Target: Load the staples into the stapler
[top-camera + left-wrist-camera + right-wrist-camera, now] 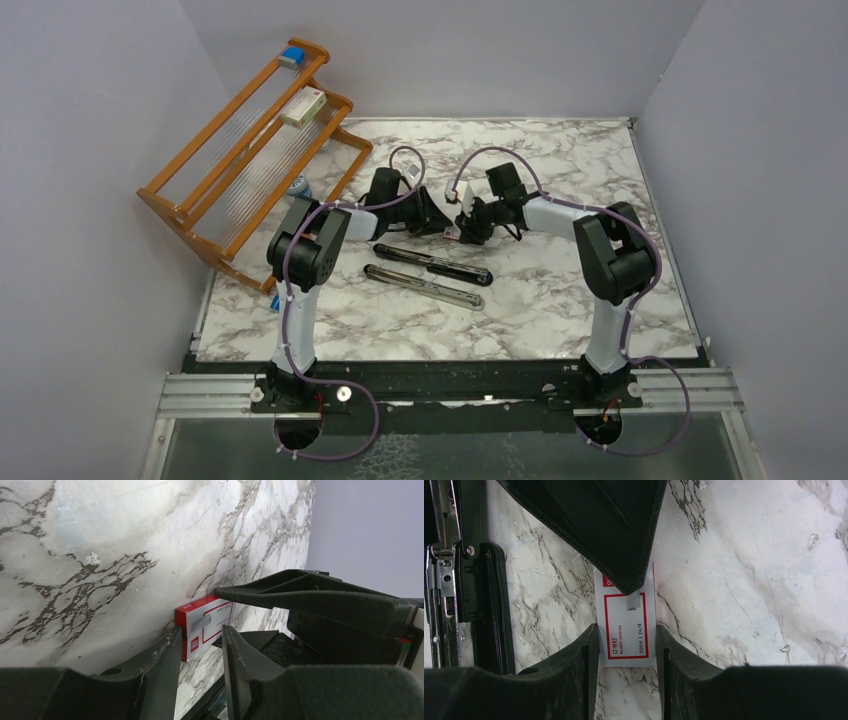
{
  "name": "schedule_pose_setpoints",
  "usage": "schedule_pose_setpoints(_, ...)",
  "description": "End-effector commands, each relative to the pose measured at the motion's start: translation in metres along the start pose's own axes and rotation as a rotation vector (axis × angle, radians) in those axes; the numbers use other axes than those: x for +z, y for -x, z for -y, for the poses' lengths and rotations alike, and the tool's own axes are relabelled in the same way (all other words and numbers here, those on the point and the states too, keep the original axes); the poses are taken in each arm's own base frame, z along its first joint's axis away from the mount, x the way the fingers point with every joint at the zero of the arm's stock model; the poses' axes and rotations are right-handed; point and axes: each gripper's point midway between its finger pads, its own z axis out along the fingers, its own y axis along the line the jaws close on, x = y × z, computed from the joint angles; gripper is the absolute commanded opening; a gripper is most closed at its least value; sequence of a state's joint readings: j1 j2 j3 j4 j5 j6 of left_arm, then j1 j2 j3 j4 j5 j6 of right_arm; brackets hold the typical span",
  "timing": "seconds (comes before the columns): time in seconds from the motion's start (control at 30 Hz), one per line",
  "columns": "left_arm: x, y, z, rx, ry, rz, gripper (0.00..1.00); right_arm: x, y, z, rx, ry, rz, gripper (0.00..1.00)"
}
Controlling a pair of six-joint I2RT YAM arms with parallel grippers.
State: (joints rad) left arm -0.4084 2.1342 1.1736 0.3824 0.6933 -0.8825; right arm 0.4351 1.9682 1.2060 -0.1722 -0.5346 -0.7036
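Note:
The staples are in a small red-and-white packet (pixel 626 626), held by my right gripper at mid-table, packet (pixel 455 234). My right gripper (pixel 626 630) is shut on its near end, a finger on each long side. My left gripper (pixel 200 632) is part open at the opposite end of the packet (pixel 206 622). One of its fingers (pixel 599 525) covers the packet's far end. The black stapler (pixel 428 276) lies swung open on the table just in front of them. Its silver rail (pixel 444 580) shows in the right wrist view. No loose staple strips are visible.
A wooden rack (pixel 190 200) leans at the back left, with a white-and-red box (pixel 303 108) and a small blue item (pixel 291 57) on it. Pale walls close in the marble table (pixel 560 310) on three sides.

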Motion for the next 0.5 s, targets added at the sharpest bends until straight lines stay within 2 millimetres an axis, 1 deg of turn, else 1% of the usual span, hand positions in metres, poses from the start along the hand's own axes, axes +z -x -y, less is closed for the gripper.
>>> schedule_pose_setpoints(0.0, 0.011, -0.027, 0.012, 0.010, -0.068, -0.080, 0.38, 0.016, -0.063, -0.036, 0.074, 0.083, -0.200, 0.32)
schedule_pose_setpoints(0.47, 0.020, -0.049, 0.023, 0.022, -0.126, -0.137, 0.38, 0.021, -0.054, -0.039, 0.073, 0.101, -0.171, 0.36)
